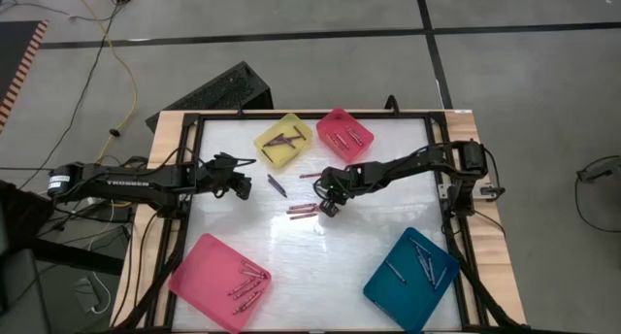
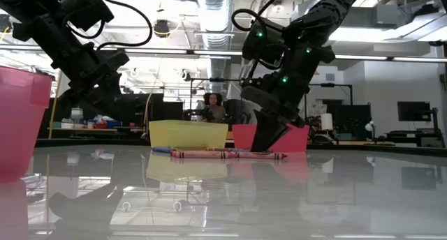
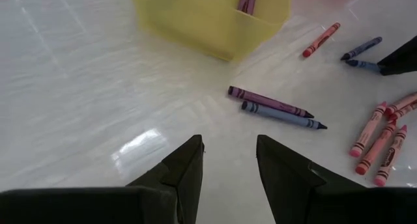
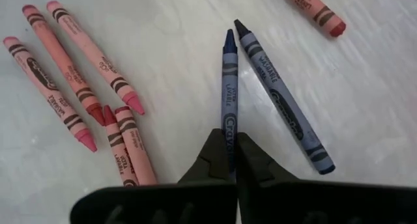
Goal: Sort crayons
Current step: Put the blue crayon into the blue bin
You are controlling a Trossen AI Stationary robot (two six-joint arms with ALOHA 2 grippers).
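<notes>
Loose crayons lie flat on the white table: several red and pink ones (image 4: 71,87), also in the high view (image 1: 302,211), a purple and a blue-grey one side by side (image 3: 273,108), and one red one apart (image 3: 320,40). My right gripper (image 4: 229,138) is mid-table (image 1: 330,205) and shut on a dark blue crayon (image 4: 228,81). A blue-grey crayon (image 4: 281,100) lies right beside that one. My left gripper (image 3: 229,146) is open and empty above the table (image 1: 243,174), left of the purple and blue-grey pair. My right gripper pinches the dark blue crayon between its two fingers near the crayon's blunt end (image 4: 229,123). The fingers slant down from above (image 2: 267,139). The crayon runs straight out ahead of them, its point (image 4: 229,36) away from the gripper. I cannot tell whether it is off the table.
A yellow tray (image 1: 284,140) and a small pink-red tray (image 1: 344,132) stand at the far side, each holding crayons. A large pink tray (image 1: 221,281) is at the near left and a teal tray (image 1: 412,276) at the near right, both with crayons. A black frame (image 1: 194,120) edges the table.
</notes>
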